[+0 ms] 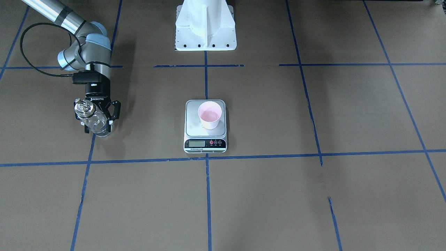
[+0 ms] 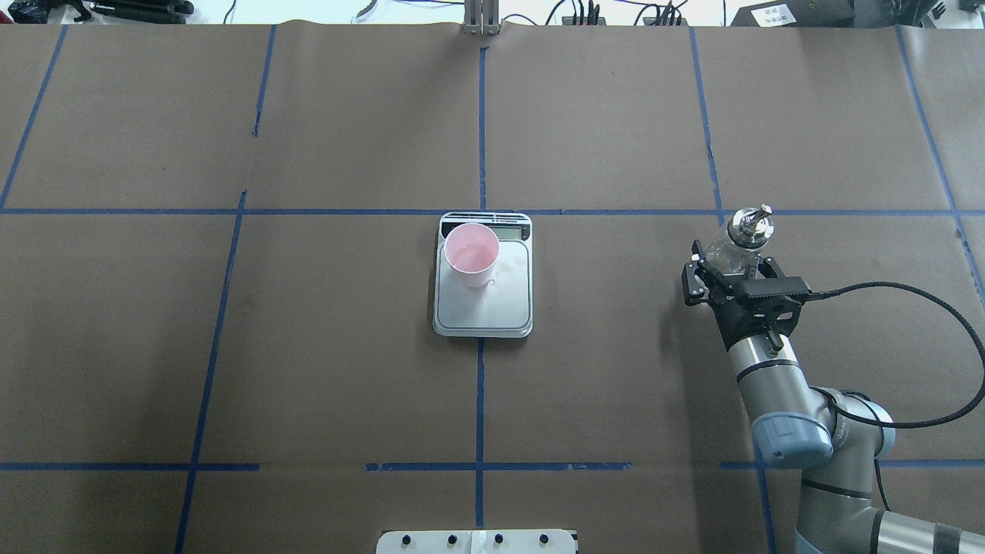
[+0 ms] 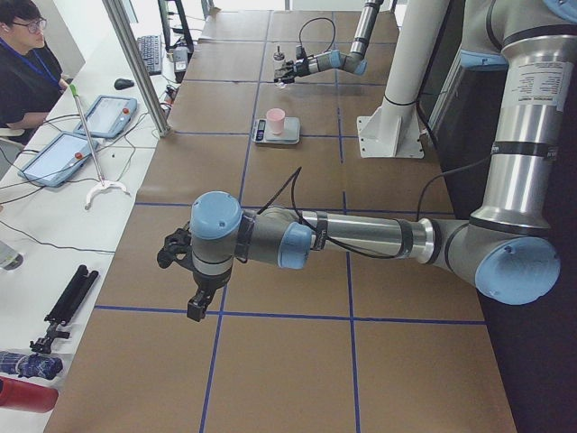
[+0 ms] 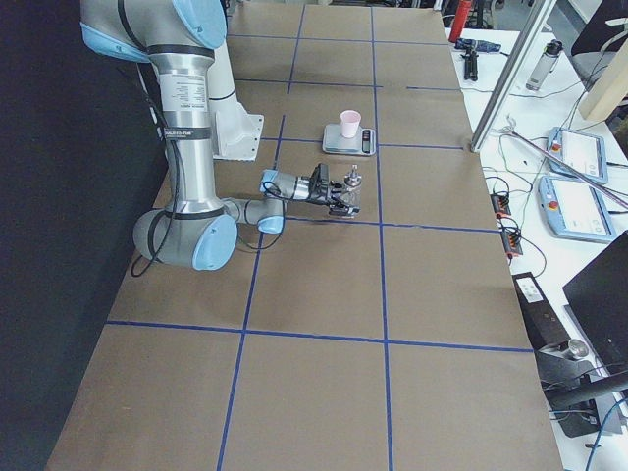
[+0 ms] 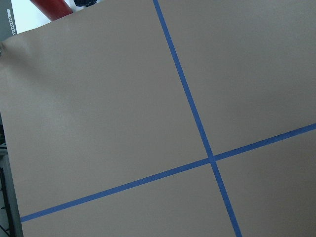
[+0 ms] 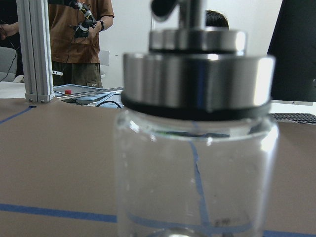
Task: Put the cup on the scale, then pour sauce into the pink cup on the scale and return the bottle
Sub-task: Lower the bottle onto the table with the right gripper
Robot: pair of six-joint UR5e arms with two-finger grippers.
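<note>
Right hand (image 2: 731, 260) clamps the bottle (image 2: 742, 231) upright, well apart from the cup (image 2: 471, 255) on the scale (image 2: 500, 304). Looks like set-down time, no spills!

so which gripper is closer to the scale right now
Right. The right gripper, around the bottle, sits out to the side of the scale on the robot's right. The left gripper hangs much farther off toward the left end of the table, outside both central views.
</note>
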